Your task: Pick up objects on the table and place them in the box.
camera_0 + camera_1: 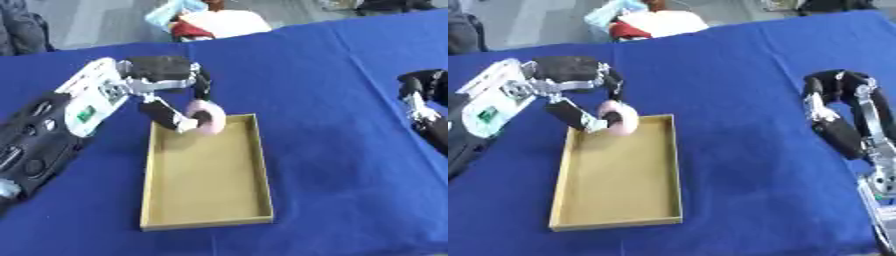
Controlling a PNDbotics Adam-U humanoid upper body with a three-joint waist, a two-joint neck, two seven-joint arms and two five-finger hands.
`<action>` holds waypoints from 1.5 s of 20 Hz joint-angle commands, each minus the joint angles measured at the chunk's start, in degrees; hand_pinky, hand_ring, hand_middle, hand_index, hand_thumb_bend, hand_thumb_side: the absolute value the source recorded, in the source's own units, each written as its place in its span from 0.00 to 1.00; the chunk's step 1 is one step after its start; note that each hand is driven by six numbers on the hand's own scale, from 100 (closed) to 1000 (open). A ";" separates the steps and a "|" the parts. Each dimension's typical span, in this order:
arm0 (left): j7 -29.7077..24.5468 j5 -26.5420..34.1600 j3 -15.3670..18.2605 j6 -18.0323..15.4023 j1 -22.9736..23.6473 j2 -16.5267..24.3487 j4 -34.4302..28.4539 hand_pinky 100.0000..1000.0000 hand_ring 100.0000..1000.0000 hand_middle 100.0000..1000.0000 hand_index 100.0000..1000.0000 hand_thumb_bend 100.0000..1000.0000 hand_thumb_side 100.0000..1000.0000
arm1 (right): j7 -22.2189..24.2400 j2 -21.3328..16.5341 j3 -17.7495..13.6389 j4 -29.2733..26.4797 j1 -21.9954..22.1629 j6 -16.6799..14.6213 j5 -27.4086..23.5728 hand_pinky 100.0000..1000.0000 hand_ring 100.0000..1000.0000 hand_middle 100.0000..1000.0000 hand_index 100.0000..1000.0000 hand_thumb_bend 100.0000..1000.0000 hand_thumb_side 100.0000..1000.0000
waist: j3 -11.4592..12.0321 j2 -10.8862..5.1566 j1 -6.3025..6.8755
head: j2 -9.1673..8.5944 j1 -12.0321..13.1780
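Left robot hand (179,95) is curled around a pale pink, round soft ball (207,116), pinching it between thumb and fingers right over the far end of the shallow tan cardboard box (206,215). From the left eye view that box looks empty inside, flat matte walls, sitting on top of a blue cloth (350,150) with a slightly wrinkly weave. Looks to me like we're at the drop-off step: the ball hangs just above the box's far rim, so next it probably needs to lower a bit and let the fingers open.

Over in the right eye view, the right robot hand (833,102) sits idle near the right edge, well apart from the box, fingers bent but holding nothing as far as I can see. The ball looks squishy, maybe foam or rubber.
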 commanded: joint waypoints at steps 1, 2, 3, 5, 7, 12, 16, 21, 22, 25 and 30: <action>-3.31 -1.08 -0.09 -1.64 -0.30 0.67 1.00 0.69 0.65 0.64 0.76 0.05 0.56 | 0.10 -0.60 -0.14 -0.55 -0.87 -0.04 -0.05 0.45 0.50 0.45 0.65 0.00 0.67 | 0.04 -1.23 -0.47 | 0.33 0.01; -4.40 -1.31 0.04 -2.09 -0.19 0.84 0.76 0.71 0.68 0.69 0.80 0.14 0.59 | 0.08 -0.60 -0.16 -0.55 -0.87 -0.04 -0.08 0.45 0.50 0.45 0.65 0.00 0.67 | 0.08 -1.24 -0.51 | 0.33 -0.02; -5.26 -1.50 0.47 -2.43 -0.26 1.13 0.08 0.74 0.71 0.73 0.83 0.26 0.65 | 0.05 -0.61 -0.20 -0.53 -0.86 -0.02 -0.08 0.45 0.50 0.45 0.65 0.00 0.67 | 0.17 -1.28 -0.56 | 0.34 -0.04; -5.71 -1.60 1.83 -2.67 -0.30 2.01 -2.03 0.77 0.75 0.77 0.88 0.49 0.78 | 0.00 -0.62 -0.27 -0.49 -0.82 0.02 -0.04 0.45 0.50 0.45 0.65 0.00 0.67 | 0.41 -1.34 -0.63 | 0.29 -0.10; -4.80 -1.22 3.68 -2.21 -0.01 3.39 -4.62 0.77 0.75 0.79 0.89 0.54 0.84 | -0.03 -0.63 -0.31 -0.40 -0.72 0.06 0.00 0.45 0.50 0.45 0.65 0.00 0.67 | 0.68 -1.39 -0.68 | 0.21 -0.18; -0.89 2.69 9.27 0.39 3.54 6.05 -11.86 0.75 0.72 0.74 0.87 0.32 0.85 | -0.23 -0.68 -0.51 -0.24 -0.52 0.14 -0.01 0.45 0.51 0.45 0.65 0.00 0.68 | 1.40 -1.34 -0.95 | 0.27 -0.42; 2.76 6.34 14.89 3.24 8.68 5.53 -17.82 0.74 0.69 0.71 0.85 0.15 0.85 | -0.52 -0.67 -0.77 -0.20 -0.46 0.22 -0.07 0.45 0.51 0.45 0.65 0.00 0.68 | 2.49 -1.05 -1.36 | 0.20 -0.57; 7.43 11.01 21.23 7.04 16.21 1.37 -24.64 0.72 0.65 0.65 0.82 0.00 0.88 | -1.05 -0.81 -1.35 -0.31 -0.49 0.39 -0.07 0.45 0.51 0.45 0.65 0.00 0.68 | 3.73 -0.47 -1.83 | -0.21 -1.03; 8.32 11.90 22.60 7.92 17.65 0.16 -25.34 0.72 0.65 0.65 0.82 0.00 0.88 | -1.21 -0.84 -1.50 -0.32 -0.42 0.45 -0.06 0.45 0.51 0.45 0.65 0.00 0.68 | 4.00 -0.41 -1.92 | -0.25 -1.13; 10.98 14.56 25.67 10.56 21.98 -2.51 -27.40 0.71 0.62 0.62 0.80 0.00 0.88 | -1.49 -0.86 -1.68 -0.38 -0.30 0.53 -0.06 0.45 0.51 0.45 0.65 0.00 0.68 | 4.62 -0.29 -2.10 | -0.15 -1.07; 15.62 19.20 26.88 15.20 29.51 -6.37 -30.97 0.70 0.60 0.60 0.79 0.00 0.92 | -1.61 -0.61 -1.63 -0.38 -0.17 0.53 -0.06 0.45 0.51 0.45 0.65 0.00 0.69 | 4.79 -0.38 -2.25 | 0.22 -0.65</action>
